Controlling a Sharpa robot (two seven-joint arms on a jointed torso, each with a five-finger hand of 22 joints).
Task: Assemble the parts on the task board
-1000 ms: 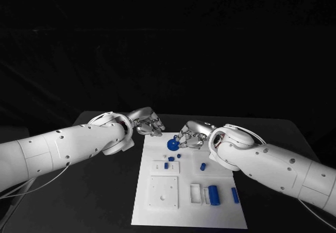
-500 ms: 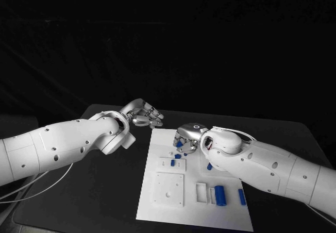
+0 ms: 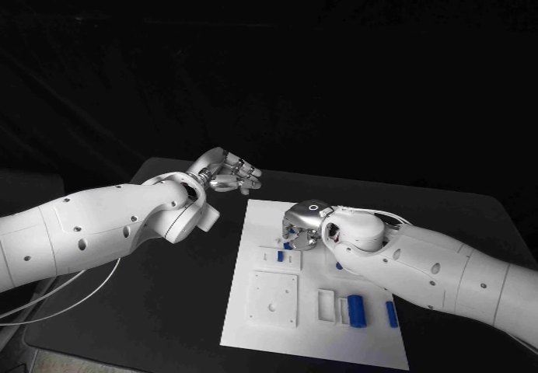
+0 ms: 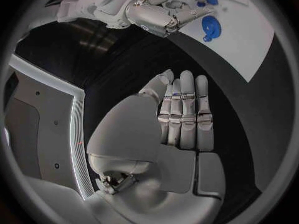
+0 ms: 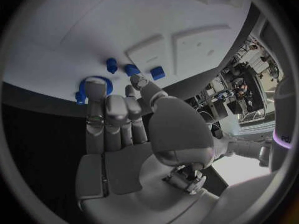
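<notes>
- The task board (image 3: pixel 317 342) is a white plate in the middle of the black surface (image 3: pixel 146 311).
- A blue gear (image 5: pixel 94 85) lies flat on the board's far end. In the left wrist view it shows as a round toothed piece (image 4: pixel 211 23) just beside the right hand's fingers.
- A second ago the gear lay in plain sight next to the right hand. Now, from the head camera, the right hand is over that spot and covers it.
- The right hand (image 3: pixel 301 227) reaches down onto the far end of the board. Its fingers (image 5: pixel 94 104) are bent in towards the thumb, with one fingertip lying over the gear's ring. I cannot tell if it holds the gear.
- Small blue pegs (image 5: pixel 131 69) stand close by the gear, near two raised white blocks (image 5: pixel 149 52).
- A blue cylinder (image 3: pixel 358 311) and a thin blue bar (image 3: pixel 391 313) lie on the near part of the board, where they were before.
- The left hand (image 3: pixel 228 177) is up above the surface, off the board's far left corner. Its fingers (image 4: pixel 187 109) are straight and pressed together, and it holds nothing. It has lifted up and away from the board since a second ago.
</notes>
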